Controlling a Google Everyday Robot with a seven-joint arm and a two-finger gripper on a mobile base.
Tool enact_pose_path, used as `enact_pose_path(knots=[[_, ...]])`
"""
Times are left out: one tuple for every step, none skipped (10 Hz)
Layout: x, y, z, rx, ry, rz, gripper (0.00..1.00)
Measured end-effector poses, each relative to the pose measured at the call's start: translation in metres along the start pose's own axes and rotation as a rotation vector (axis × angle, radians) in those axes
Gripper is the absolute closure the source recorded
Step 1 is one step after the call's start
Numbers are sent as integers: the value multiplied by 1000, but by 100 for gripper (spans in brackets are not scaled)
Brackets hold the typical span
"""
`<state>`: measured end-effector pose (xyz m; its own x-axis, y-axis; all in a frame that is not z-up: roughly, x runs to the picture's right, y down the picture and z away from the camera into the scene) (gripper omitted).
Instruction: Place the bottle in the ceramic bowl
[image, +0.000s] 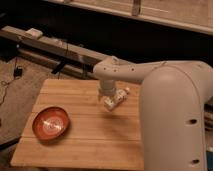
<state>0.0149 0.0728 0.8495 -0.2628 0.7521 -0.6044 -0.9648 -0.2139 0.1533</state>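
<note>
The bowl (50, 123) sits on the front-left part of the table (90, 147), near its left edge. It is round, shallow and glossy orange-red, with a darker rim, and its inside shows only bare glaze that is paler at the centre. The bottle (121, 95) is not in it. It lies on the table's far-right part, well apart from the bowl.

The arm (131, 73) comes in from the right. A broad white housing (172, 125) fills the right side of the view and hides the table's right edge. From there a pale, rounded link runs left above the far half of the table and bends down at a rounded joint. The gripper (109, 103) hangs below that joint and points down at the table. It sits low over the bottle's nearer, left end with its fingers spread. I cannot tell whether they touch the bottle.

The bottle is small, white and oblong, shorter than the bowl is wide. It lies on its side at a slant, with its far end pointing toward the back right. The gripper covers part of its middle. The cap and label are too blurred to make out.

The table is light wood in long planks that run left to right.
</note>
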Motion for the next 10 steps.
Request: enact_pose_path(knots=[[-7, 0, 2, 2, 1, 2, 35], [-14, -1, 5, 5, 3, 5, 35], [-19, -3, 7, 10, 7, 9, 35], [-25, 2, 10, 8, 7, 6, 35], [-27, 5, 11, 8, 10, 5, 35], [-31, 4, 13, 11, 11, 11, 35], [-34, 3, 14, 14, 14, 17, 35], [-35, -1, 16, 17, 17, 25, 35], [-36, -4, 17, 18, 17, 31, 35], [-37, -12, 19, 22, 21, 50, 35]])
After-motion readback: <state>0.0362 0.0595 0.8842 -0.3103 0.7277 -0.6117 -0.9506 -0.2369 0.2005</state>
